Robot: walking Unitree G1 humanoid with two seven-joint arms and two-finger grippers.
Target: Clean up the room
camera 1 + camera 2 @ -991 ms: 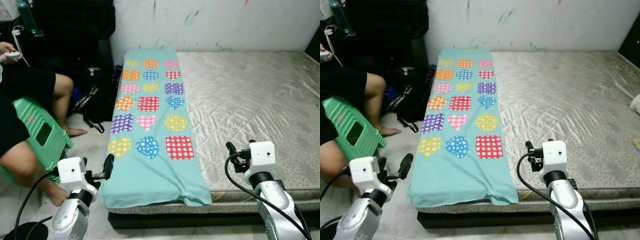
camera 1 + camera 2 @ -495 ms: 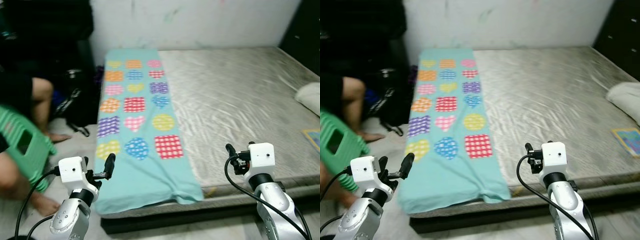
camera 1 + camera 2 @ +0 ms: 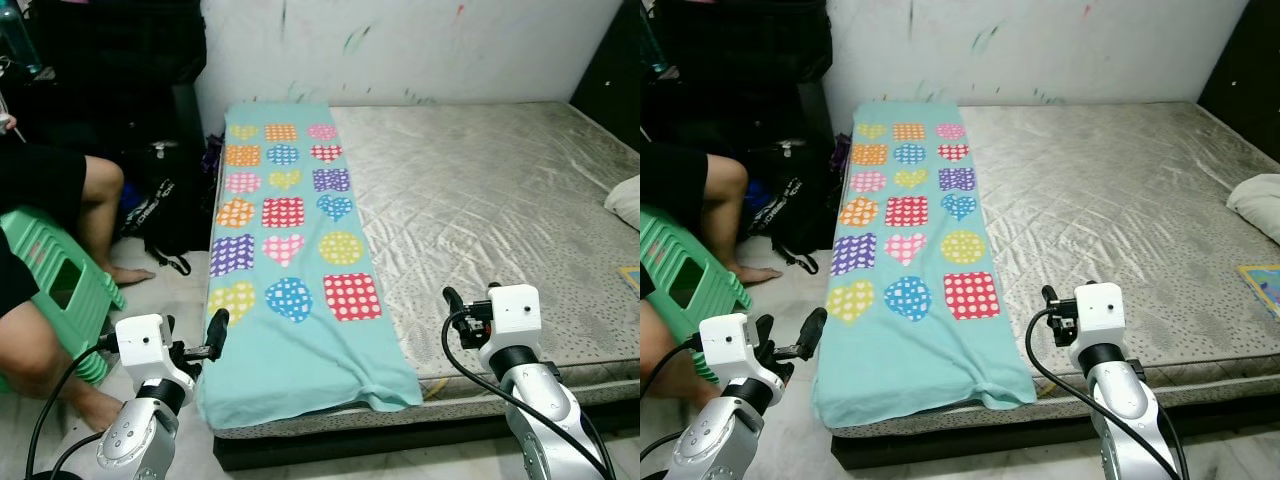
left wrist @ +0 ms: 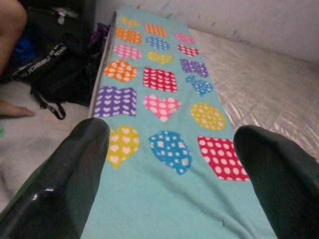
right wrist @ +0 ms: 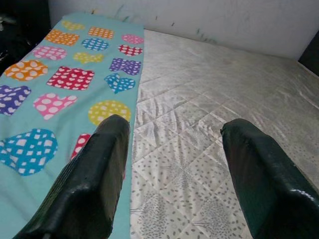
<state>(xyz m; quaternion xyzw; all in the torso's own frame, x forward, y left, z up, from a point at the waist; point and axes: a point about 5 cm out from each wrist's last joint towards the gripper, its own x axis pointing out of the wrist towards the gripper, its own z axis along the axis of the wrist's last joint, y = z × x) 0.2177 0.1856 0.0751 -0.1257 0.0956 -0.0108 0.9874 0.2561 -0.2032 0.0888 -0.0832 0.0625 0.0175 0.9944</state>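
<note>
A teal blanket with coloured hearts, squares and dots lies flat along the left strip of the grey mattress, its near end hanging over the bed's edge. My left gripper hovers low at the bed's near left corner, just off the blanket's hanging end, open and empty; its fingers stand wide apart in the left wrist view. My right gripper is held over the mattress's near edge, right of the blanket, also open with nothing between its fingers.
A person sits on a green stool at the left, a foot on the floor. A black backpack leans beside the bed. A white pillow and a colourful flat item lie at the mattress's right edge.
The camera swung right and then back left, so the whole scene shifted. Both arms keep the same pose and both grippers stay open.
</note>
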